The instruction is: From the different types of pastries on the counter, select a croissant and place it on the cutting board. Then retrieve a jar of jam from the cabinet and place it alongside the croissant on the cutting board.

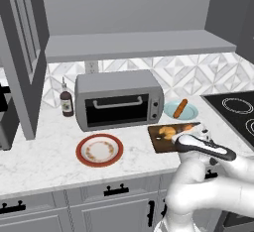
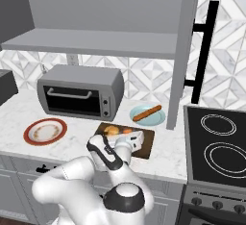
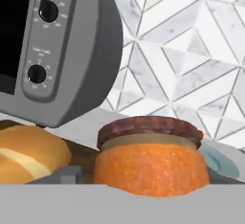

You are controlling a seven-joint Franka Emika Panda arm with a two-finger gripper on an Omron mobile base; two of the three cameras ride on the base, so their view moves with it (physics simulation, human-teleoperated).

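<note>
White-grey marbled stone counter (image 1: 44, 151) carries the flat dark brown wooden cutting board (image 2: 146, 144) near its front edge, before the silver toaster oven (image 1: 119, 99). On the board the small golden-brown curled croissant (image 3: 28, 153) lies, and the small orange jar of jam (image 3: 150, 158) sits beside it, where the task wants it. My gripper (image 2: 136, 140) is low over the board with the jar close between my fingers; whether they clamp it I cannot tell.

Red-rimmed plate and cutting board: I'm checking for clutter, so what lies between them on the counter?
Nothing: in the left base view, bare marbled counter separates the plate from the cutting board.
</note>
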